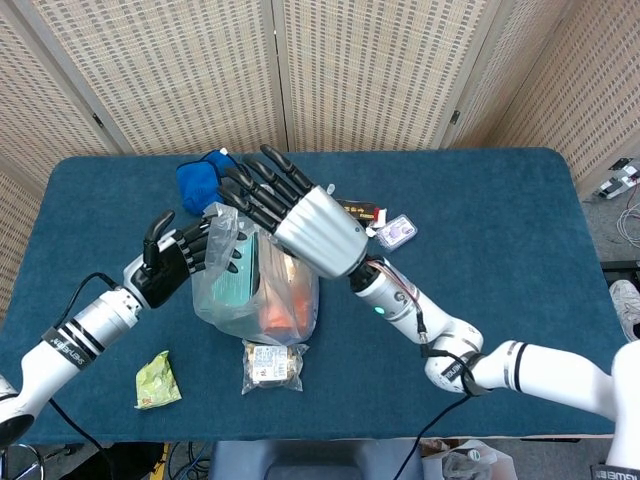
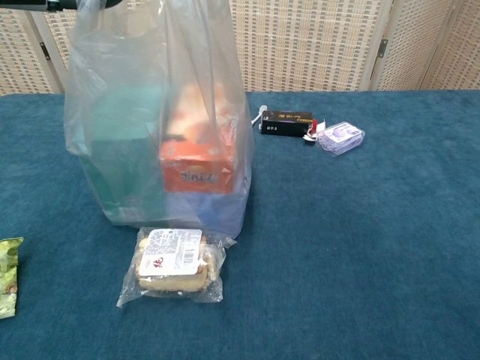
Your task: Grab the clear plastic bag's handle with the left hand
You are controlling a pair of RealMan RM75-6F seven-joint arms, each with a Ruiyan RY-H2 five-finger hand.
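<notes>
The clear plastic bag [image 1: 262,290] stands left of the table's middle, holding a teal box [image 2: 124,146] and an orange box [image 2: 196,171]. Its left handle [image 1: 221,228] sticks up beside my left hand [image 1: 180,258]. That hand's fingers [image 1: 212,250] reach to the handle and touch it, while the thumb stands up apart from them; I see no closed grip. My right hand [image 1: 295,220] hovers over the bag's top with its fingers spread and nothing in it. In the chest view only dark fingertips [image 2: 71,4] show at the top left, by the bag's handle.
A wrapped food pack [image 1: 270,365] lies just in front of the bag, and a green packet [image 1: 157,380] lies at the front left. A blue pouch [image 1: 198,180] sits behind the bag. A black box [image 2: 286,120] and a small clear case [image 2: 340,137] lie right of it on the blue table [image 1: 500,260].
</notes>
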